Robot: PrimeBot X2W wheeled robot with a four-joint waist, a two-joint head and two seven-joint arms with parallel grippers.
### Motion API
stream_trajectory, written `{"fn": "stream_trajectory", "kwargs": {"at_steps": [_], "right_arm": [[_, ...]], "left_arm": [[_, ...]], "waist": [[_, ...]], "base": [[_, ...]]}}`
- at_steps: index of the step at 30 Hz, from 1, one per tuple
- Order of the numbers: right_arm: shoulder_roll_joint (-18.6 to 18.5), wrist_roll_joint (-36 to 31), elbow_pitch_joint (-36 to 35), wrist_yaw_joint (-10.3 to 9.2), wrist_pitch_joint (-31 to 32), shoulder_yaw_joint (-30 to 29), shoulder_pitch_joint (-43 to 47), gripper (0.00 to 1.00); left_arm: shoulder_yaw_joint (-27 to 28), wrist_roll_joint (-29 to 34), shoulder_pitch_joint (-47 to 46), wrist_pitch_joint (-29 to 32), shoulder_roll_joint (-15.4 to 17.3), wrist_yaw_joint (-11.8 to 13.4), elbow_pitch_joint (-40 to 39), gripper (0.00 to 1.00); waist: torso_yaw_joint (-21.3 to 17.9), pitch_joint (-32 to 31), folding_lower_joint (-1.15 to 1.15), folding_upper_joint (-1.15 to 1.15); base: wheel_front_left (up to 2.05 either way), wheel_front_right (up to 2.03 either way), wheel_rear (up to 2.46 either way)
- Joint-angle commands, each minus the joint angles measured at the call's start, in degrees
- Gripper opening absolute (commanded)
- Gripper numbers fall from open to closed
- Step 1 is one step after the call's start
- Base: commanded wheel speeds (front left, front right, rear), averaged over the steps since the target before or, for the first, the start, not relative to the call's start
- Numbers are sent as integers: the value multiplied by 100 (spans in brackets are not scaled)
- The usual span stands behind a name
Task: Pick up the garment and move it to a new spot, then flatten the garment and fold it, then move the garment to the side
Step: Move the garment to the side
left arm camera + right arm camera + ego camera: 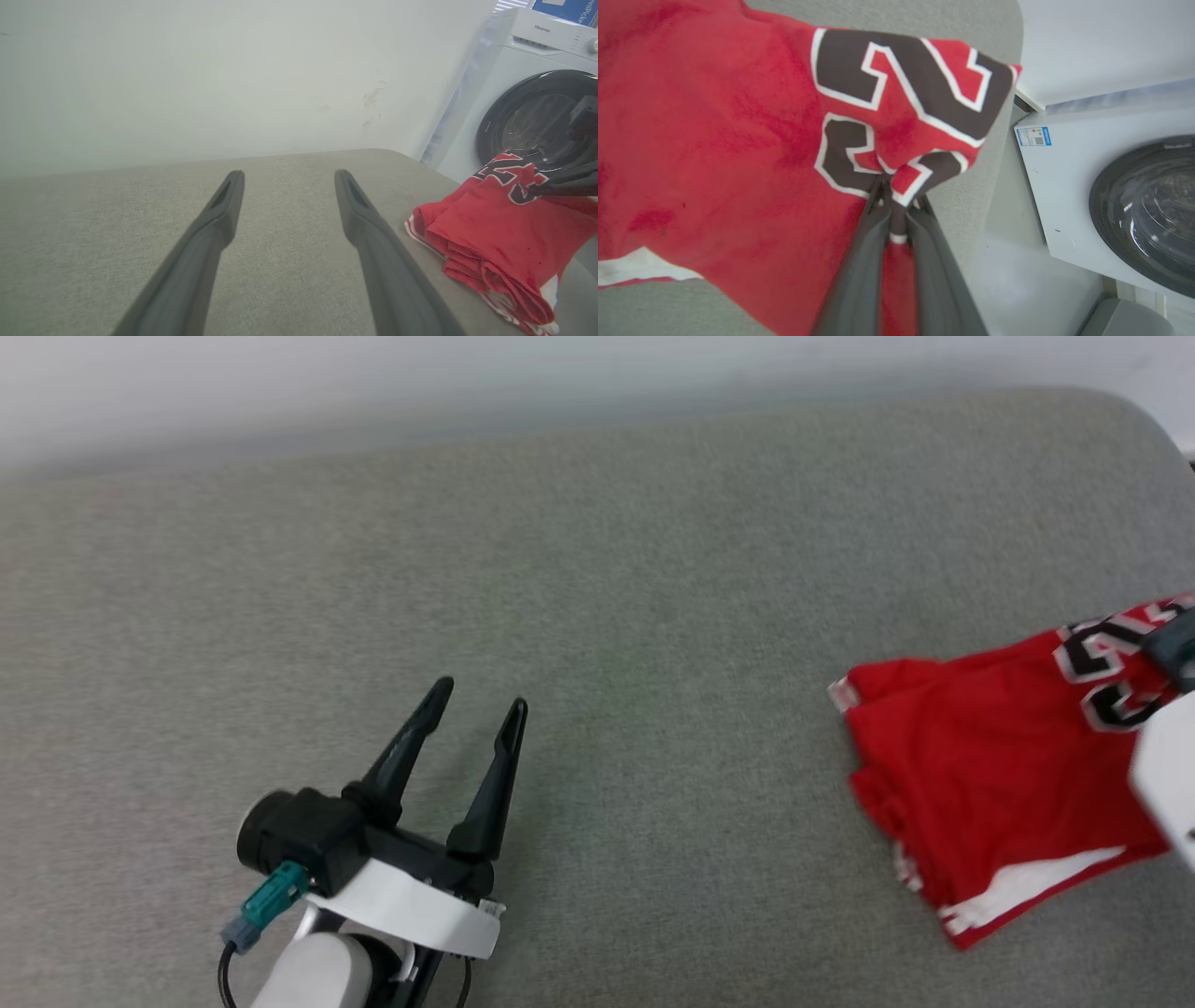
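The garment [990, 775] is a red jersey with white trim and a black, white-edged number print, lying bunched at the right end of the grey cushioned surface [597, 616]. The same garment [495, 233] shows at the right of the left wrist view. My right gripper [899, 198] is shut on a pinch of the garment [738, 140] at the printed number, lifting that part into a peak. In the head view the white right wrist [1167, 765] covers the shirt's right edge. My left gripper [476, 705] rests open over bare cushion to the left, well apart from the shirt.
A white front-loading washing machine [1111, 186] stands just past the cushion's right end, also seen as the washing machine [537, 93] behind the shirt. A pale wall [233, 70] runs along the far side. Broad bare cushion lies between the two grippers.
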Motion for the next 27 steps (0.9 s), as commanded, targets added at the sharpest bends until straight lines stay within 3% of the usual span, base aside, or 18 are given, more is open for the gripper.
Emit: {"fn": "stream_trajectory", "kwargs": {"at_steps": [1,5,14,20,27], "right_arm": [[-78,40,101,-11,-116,-145,-167,0],[-328,30,491,-11,-545,-642,-386,0],[-921,-498,1627,-11,-1740,-1166,-747,0],[-800,-939,2628,-11,-2440,-1842,-942,0],[-429,-1392,3212,-11,-2896,-2413,-1226,0]], "left_arm": [[-21,17,-137,-13,62,4,-72,100],[-92,21,-393,-13,218,4,-286,100],[-360,-45,-994,-10,727,4,-1043,100],[-389,-63,-1250,147,982,4,-1492,100],[-311,-6,-1381,375,1129,72,-1994,100]], "waist": [[-317,383,-1,0],[-464,785,-1,0],[-523,1664,-1,0],[-407,2005,-1,0],[-308,2372,-1,0]], "base": [[0,0,0],[0,0,0],[0,0,0],[0,0,0],[0,0,0]]}}
